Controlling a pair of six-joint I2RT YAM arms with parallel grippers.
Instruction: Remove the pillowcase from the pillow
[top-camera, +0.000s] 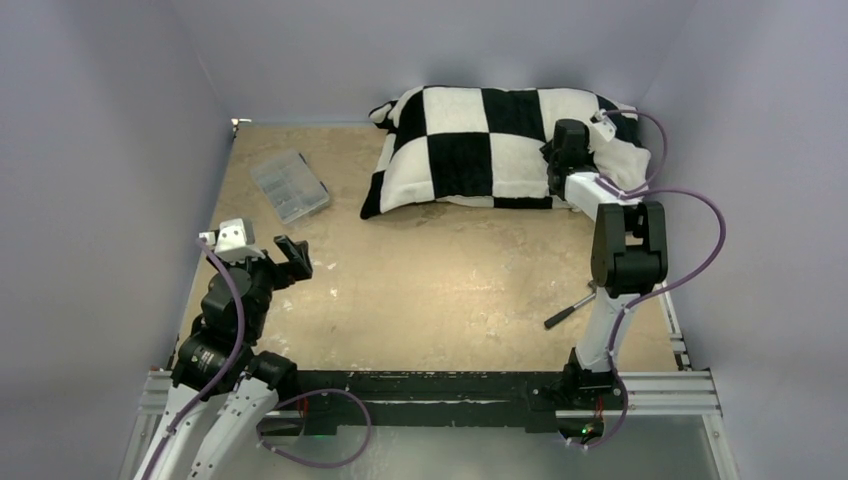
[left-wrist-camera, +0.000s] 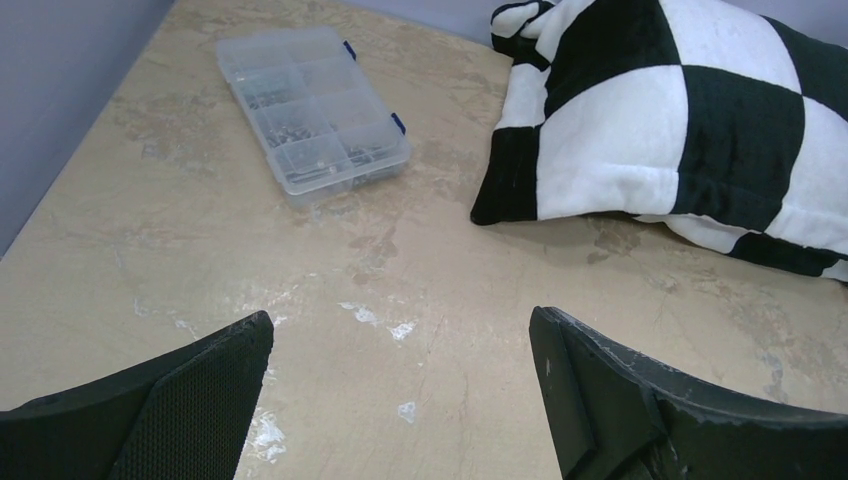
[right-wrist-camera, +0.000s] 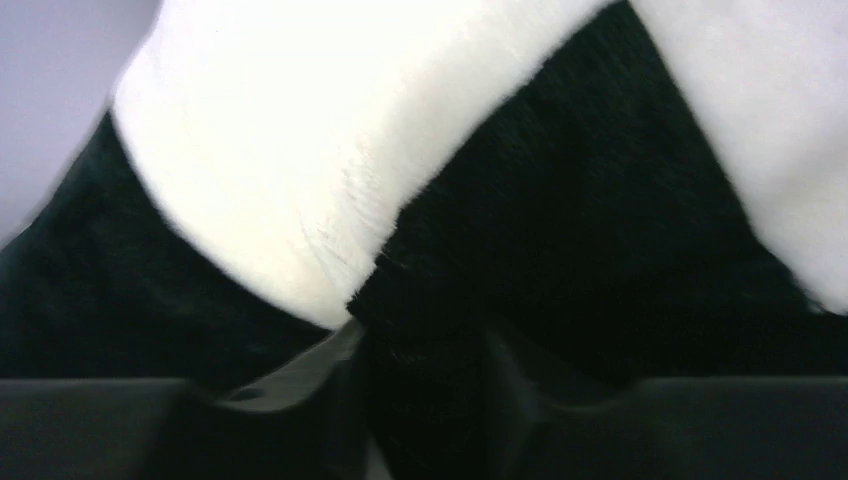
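Note:
The black-and-white checkered pillowcase (top-camera: 480, 145) covers the pillow at the far right of the table; the plain white pillow itself is hidden inside it. It also shows in the left wrist view (left-wrist-camera: 660, 120). My right gripper (top-camera: 556, 160) is at the pillowcase's right end, closing on a fold of its black fabric (right-wrist-camera: 430, 330), which fills the right wrist view. My left gripper (top-camera: 290, 262) is open and empty, held above the bare table (left-wrist-camera: 400, 330) near the front left, far from the pillow.
A clear plastic compartment box (top-camera: 289, 186) lies on the table's far left, also in the left wrist view (left-wrist-camera: 312, 110). A black-handled tool (top-camera: 568, 308) lies beside the right arm's base. Grey walls close the table on three sides.

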